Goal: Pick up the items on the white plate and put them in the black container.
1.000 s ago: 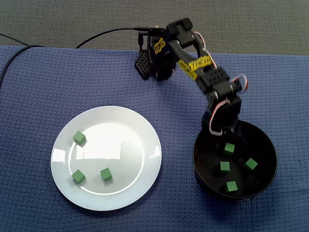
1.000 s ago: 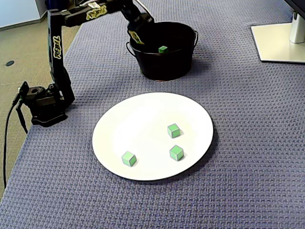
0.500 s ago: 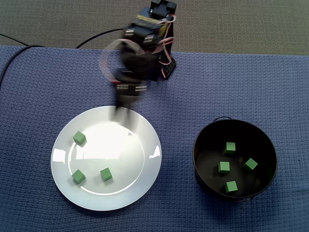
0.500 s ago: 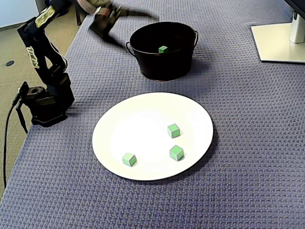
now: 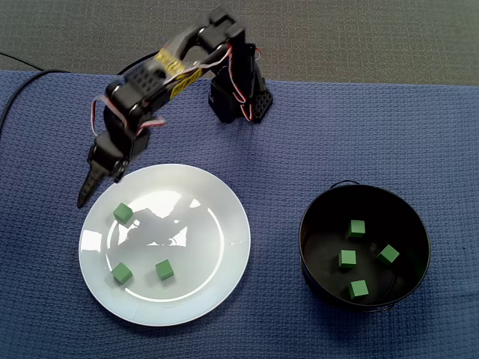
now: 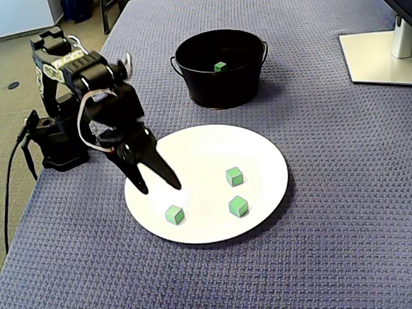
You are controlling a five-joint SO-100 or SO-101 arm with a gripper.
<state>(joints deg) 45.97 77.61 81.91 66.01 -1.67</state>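
The white plate (image 5: 217, 258) (image 6: 212, 145) holds three green cubes: one at the upper left (image 5: 123, 214) (image 6: 174, 214) and two lower down (image 5: 121, 273) (image 5: 165, 269), as one fixed view shows them. The black container (image 5: 305, 232) (image 6: 219, 90) has several green cubes in it, one of which (image 6: 221, 65) shows over its rim. My gripper (image 5: 86, 193) (image 6: 159, 187) hangs open and empty over the plate's edge, close to the upper-left cube and not touching it.
The arm's base (image 5: 239, 101) (image 6: 61, 138) stands at the edge of the blue cloth. A white stand foot (image 6: 376, 58) sits beyond the container. A black cable (image 5: 161, 52) runs off the cloth onto the grey floor.
The arm swung from over the container across to the plate's far side. Its jaws are now spread near the upper-left cube. No cube has moved.
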